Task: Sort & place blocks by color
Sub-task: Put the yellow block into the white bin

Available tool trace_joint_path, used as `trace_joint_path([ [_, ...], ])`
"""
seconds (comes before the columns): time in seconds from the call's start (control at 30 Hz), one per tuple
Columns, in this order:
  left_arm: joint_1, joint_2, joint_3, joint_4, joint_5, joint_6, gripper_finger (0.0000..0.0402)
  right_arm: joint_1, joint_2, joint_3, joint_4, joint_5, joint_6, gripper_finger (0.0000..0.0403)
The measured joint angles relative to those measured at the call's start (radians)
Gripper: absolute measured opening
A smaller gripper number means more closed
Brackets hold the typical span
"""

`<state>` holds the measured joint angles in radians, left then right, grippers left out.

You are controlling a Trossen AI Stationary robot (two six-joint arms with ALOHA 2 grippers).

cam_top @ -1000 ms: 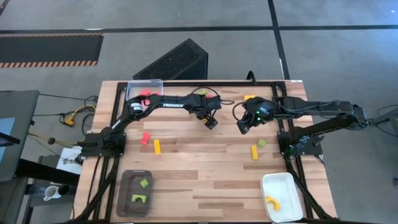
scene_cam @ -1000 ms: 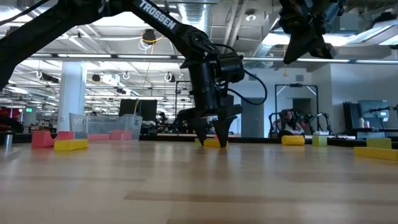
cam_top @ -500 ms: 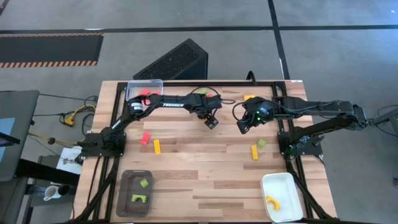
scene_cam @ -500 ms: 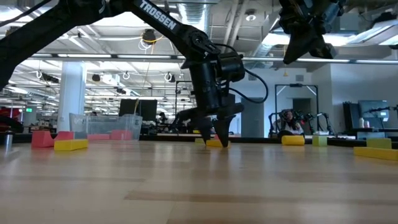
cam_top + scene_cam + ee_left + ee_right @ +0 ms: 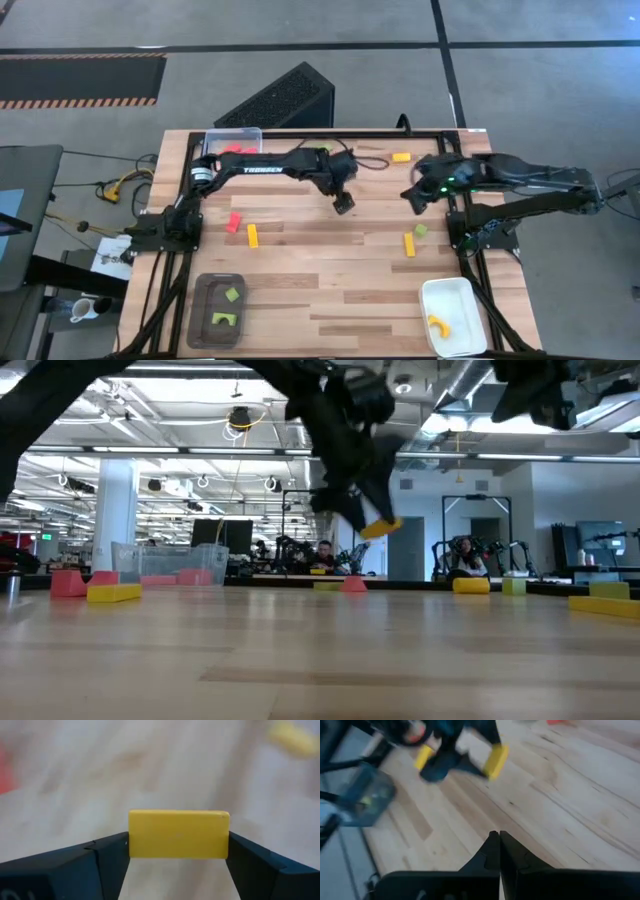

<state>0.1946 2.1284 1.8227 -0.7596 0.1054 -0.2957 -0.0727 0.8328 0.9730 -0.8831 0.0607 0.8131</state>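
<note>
Left wrist view gives me the left tool clamped on a yellow block, lifted above the tabletop centre; my right tool hangs closed, empty, further right.

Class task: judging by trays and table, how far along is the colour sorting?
Done: green blocks in the dark grey tray, one yellow piece in the white tray. In hand: left gripper lifting a yellow block. Left: several blocks on the table.
</note>
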Motion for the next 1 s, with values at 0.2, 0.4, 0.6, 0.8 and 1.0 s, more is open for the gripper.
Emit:
trace_joint_path([
  [0.2, -0.097, -0.054, 0.003, 0.236, 0.224, 0.036, 0.0248, 0.061, -0.113, 0.0, 0.002, 0.02, -0.017, 0.002],
  [0.4, -0.208, -0.032, 0.002, 0.509, 0.31, 0.067, 0.025, 0.115, -0.173, 0.0, 0.005, 0.061, -0.043, 0.0019],
  [0.6, -0.308, 0.005, -0.03, 0.681, 0.275, 0.092, 0.0252, 0.142, -0.18, 0.0, 0.01, 0.1, 0.019, 0.0014],
  [0.8, -0.413, 0.068, -0.028, 0.828, 0.235, 0.105, 0.0253, 0.161, -0.178, 0.0, 0.009, 0.132, 0.052, 0.0019],
  [1.0, -0.508, 0.17, -0.027, 1.005, 0.038, 0.055, 0.0253, 0.149, -0.179, 0.0, 0.026, 0.14, 0.089, 0.0021],
])
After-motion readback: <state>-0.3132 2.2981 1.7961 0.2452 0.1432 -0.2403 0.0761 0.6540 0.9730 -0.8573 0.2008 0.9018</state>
